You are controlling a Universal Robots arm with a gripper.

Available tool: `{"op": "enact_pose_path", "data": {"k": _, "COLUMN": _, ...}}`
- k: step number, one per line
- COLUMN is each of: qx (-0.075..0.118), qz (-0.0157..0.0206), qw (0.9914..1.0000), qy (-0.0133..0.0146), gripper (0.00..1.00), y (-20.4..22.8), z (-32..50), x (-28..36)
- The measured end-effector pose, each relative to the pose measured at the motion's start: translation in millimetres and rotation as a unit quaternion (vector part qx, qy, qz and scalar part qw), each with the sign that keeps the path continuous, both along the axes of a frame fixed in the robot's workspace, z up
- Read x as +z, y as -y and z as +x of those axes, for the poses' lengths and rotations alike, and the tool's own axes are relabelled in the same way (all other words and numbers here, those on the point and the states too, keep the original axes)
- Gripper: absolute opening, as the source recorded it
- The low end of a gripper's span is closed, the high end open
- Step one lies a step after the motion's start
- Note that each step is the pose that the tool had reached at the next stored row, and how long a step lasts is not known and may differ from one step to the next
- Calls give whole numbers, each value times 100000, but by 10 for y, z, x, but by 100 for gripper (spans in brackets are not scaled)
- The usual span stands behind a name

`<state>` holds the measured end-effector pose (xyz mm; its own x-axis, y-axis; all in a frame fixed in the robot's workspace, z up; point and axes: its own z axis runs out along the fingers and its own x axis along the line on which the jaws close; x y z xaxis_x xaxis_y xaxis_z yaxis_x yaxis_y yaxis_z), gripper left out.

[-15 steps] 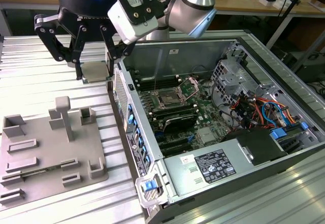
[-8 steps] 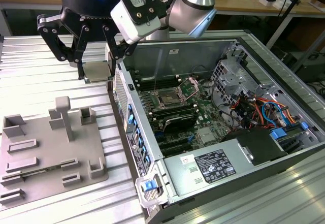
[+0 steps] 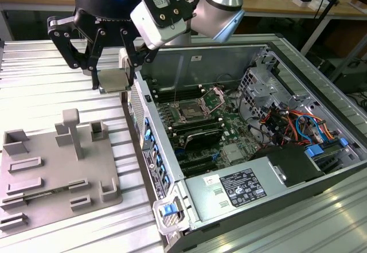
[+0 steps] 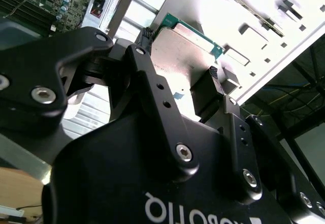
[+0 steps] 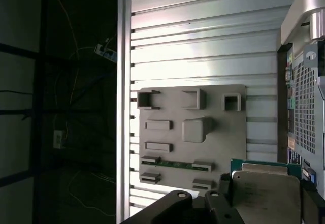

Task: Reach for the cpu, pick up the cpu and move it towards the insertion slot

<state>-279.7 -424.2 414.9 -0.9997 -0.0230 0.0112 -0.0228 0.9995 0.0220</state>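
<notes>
The cpu point(image 3: 112, 80) is a thin silvery square chip with a green edge, held in the air above the ribbed table. My gripper point(image 3: 113, 85) is shut on it, one black finger point(image 3: 94, 72) on each side. It hangs just outside the open computer case's near wall, on the exterior view's left of it. In both wrist views the cpu point(image 4: 183, 56) point(image 5: 266, 193) sits between the black fingers point(image 4: 212, 79) point(image 5: 226, 184). The insertion slot point(image 3: 188, 113), a silver-framed socket with a dark centre, lies on the motherboard inside the case, to the exterior view's right of the gripper and lower.
A grey plastic fixture plate point(image 3: 57, 167) point(image 5: 193, 132) with recesses and upright posts lies on the table at the exterior view's left. The case wall point(image 3: 150, 127) with blue tabs stands between chip and motherboard. Cables, memory slots and a power supply point(image 3: 241, 187) fill the case.
</notes>
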Motion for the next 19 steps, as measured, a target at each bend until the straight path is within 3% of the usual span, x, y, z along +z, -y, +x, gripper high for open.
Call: {"op": "enact_pose_path", "data": {"k": 19, "qx": 1, "qz": -1, "qw": 100000, "qy": 0, "gripper": 55, "y": 0, "z": 148, "x": 0}}
